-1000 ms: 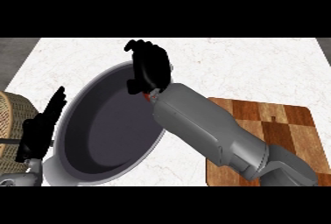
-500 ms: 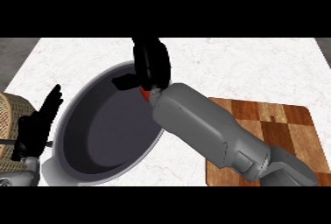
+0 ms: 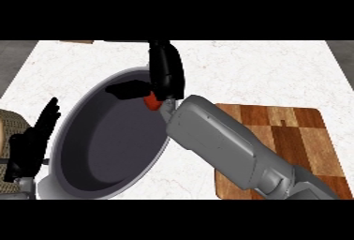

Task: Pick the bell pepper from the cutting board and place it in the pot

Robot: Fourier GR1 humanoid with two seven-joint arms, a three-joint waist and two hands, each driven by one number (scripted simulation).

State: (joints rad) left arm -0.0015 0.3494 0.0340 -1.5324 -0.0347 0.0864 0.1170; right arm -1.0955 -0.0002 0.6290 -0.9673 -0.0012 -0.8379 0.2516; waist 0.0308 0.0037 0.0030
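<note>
Starting at the left edge of the worktop (image 3: 276,65), you see the left hand (image 3: 31,140) held upright, its fingers straight and slightly spread, holding nothing; it shows just beside the left rim of the pot (image 3: 83,122), and you cannot tell whether it touches that rim. Behind this hand, at the picture's left edge, you see part of a tan woven object (image 3: 8,123). The pot occupies the left half of the worktop as a large grey vessel with a dark interior, tilted in appearance from this steep view. At its upper right rim you find the right hand (image 3: 166,70), reaching over the pot with the fingers extended upward and the thumb set apart toward the left. The bell pepper (image 3: 151,101) shows as a small red patch directly below the palm, over the pot's inner wall near the rim; you cannot tell whether the hand clamps it. The grey right forearm (image 3: 221,145) runs diagonally from the lower right, crossing the left edge of the wooden cutting board (image 3: 297,126), which lies at the right side of the worktop.
</note>
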